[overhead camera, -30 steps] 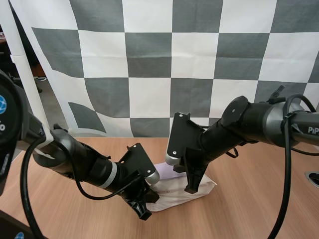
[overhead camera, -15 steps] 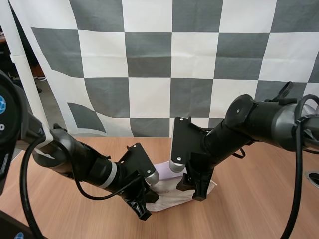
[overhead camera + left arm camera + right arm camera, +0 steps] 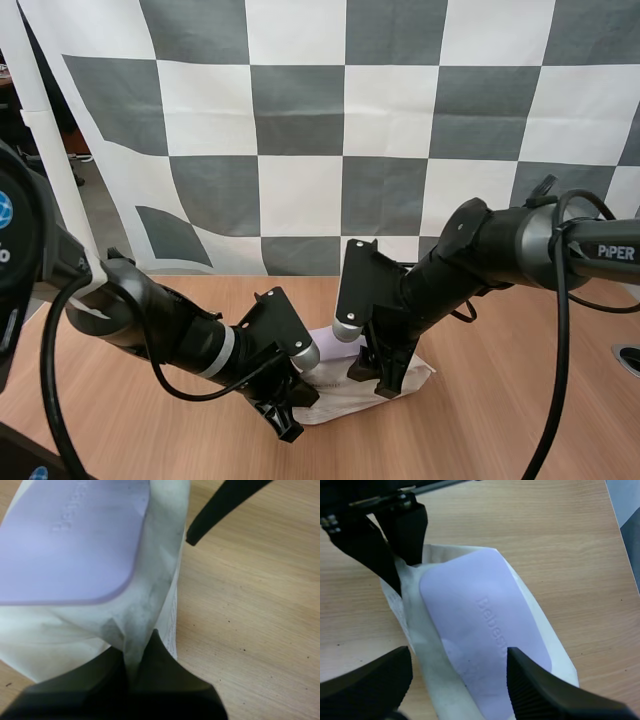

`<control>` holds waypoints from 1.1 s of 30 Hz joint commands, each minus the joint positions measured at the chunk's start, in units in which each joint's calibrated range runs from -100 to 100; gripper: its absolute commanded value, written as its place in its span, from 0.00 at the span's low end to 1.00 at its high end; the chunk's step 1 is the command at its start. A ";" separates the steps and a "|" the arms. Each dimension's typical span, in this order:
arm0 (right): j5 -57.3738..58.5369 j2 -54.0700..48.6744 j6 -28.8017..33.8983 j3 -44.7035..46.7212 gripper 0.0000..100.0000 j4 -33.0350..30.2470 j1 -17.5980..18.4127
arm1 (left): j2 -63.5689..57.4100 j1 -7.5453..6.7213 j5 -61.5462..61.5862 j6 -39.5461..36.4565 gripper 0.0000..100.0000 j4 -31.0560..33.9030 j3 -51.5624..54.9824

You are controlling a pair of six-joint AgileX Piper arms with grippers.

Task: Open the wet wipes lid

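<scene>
A white wet wipes pack [image 3: 345, 398] with a flat lilac lid [image 3: 332, 346] lies on the wooden table [image 3: 500, 420]. My left gripper [image 3: 289, 424] is shut on the pack's near end seam; the left wrist view shows the seam pinched between the tips [image 3: 132, 672], below the lid [image 3: 75, 540]. My right gripper [image 3: 378, 382] hovers open over the pack's other half. In the right wrist view its fingers [image 3: 457, 655] stand wide apart on either side of the closed lid [image 3: 480, 625], with the left gripper [image 3: 402, 555] at the pack's far end.
Bare wooden table [image 3: 545, 530] surrounds the pack on all sides. One finger [image 3: 220, 510] of the right gripper hangs beside the pack in the left wrist view. A dark round fitting [image 3: 630, 358] sits at the table's right edge.
The right gripper's fingers have opened over the pack, and its arm dipped a little. The left arm and the pack have stayed put.
</scene>
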 commanded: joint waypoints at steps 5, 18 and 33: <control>-1.32 0.93 -0.30 0.08 0.84 -0.18 0.04 | 0.01 -0.02 0.00 0.85 0.00 0.11 -0.06; -0.30 0.93 -0.30 0.08 0.08 0.89 0.04 | 0.01 -0.02 0.00 0.85 0.00 0.36 -0.06; -2.71 0.93 -0.01 -3.69 0.00 4.64 0.04 | 0.01 -0.02 1.37 0.85 0.00 0.74 -0.06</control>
